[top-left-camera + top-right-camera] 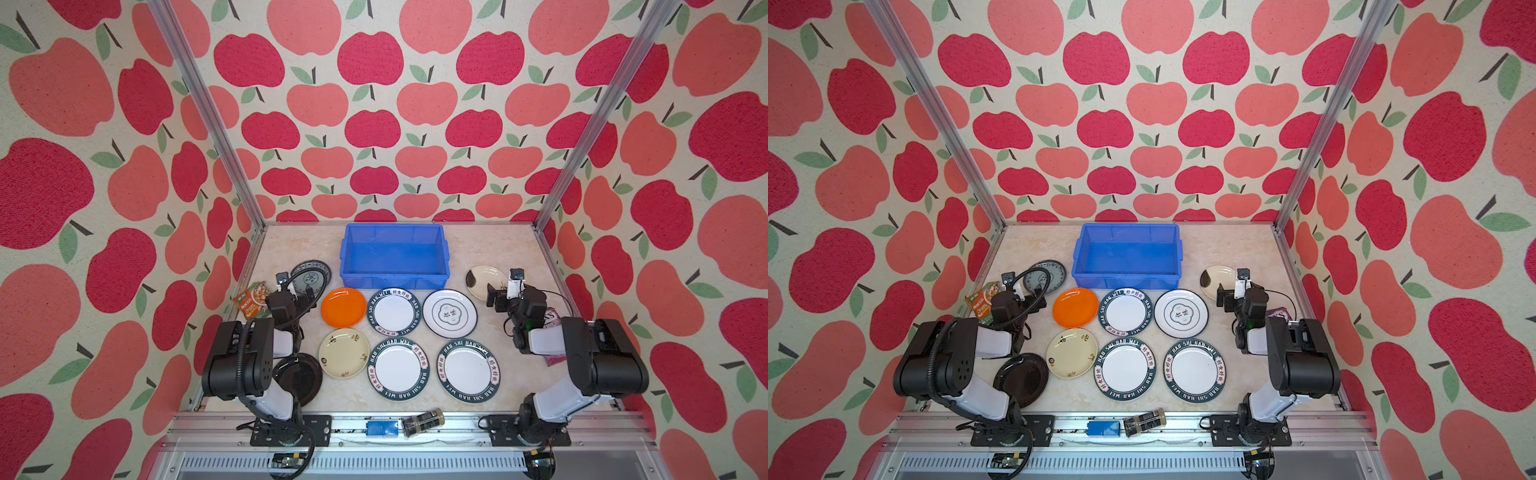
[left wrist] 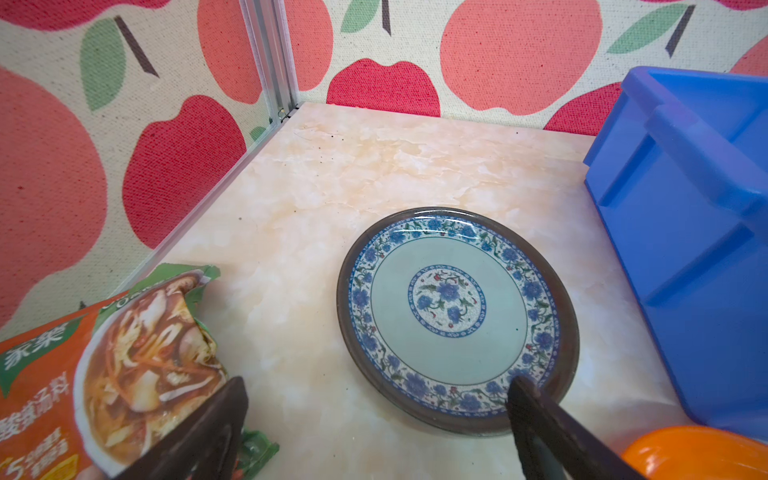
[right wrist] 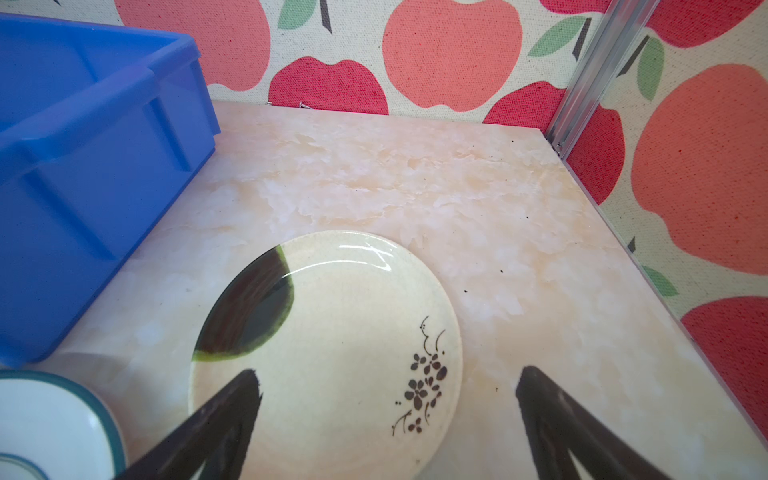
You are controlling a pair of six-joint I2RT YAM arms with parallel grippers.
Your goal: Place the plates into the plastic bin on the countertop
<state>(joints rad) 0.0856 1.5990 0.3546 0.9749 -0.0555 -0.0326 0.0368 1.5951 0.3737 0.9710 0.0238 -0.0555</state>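
While round shallow plates lay flat on cream marble countertop before empty blue plastic bin, your left gripper and right gripper hung jaws apart, empty; plates looked stiff, glossy, breakable; raised rim seemed best hold.

Both top views look steeply down from high above the near edge, sharing the whole worktop. The wrist cameras sit low and close behind the left fingers and right fingers, facing the far wall; both catch the plastic bin, from opposite ends.
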